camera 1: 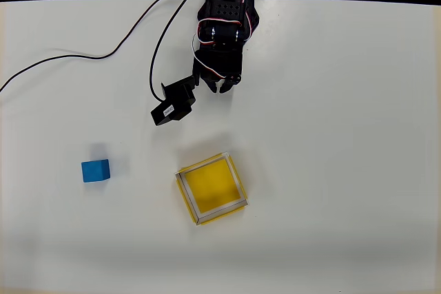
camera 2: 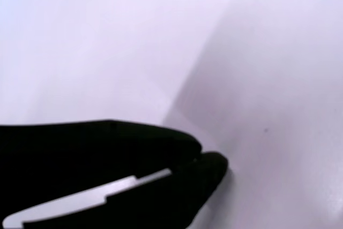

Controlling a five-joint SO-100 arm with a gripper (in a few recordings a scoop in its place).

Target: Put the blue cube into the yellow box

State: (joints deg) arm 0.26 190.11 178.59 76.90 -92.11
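Note:
The blue cube (camera 1: 95,171) sits on the white table at the left in the overhead view. The yellow box (camera 1: 211,189), an open shallow tray turned at an angle, lies below the table's centre, to the right of the cube. My black gripper (camera 1: 219,86) rests near the table's far edge, well above the box and far up and right of the cube. In the wrist view my gripper (camera 2: 199,156) has its two dark fingertips touching, shut with nothing between them, over bare white table.
A black cable (camera 1: 103,53) trails from the arm's base across the upper left of the table (camera 1: 344,135). The black wrist camera block (camera 1: 172,106) juts out to the left of the gripper.

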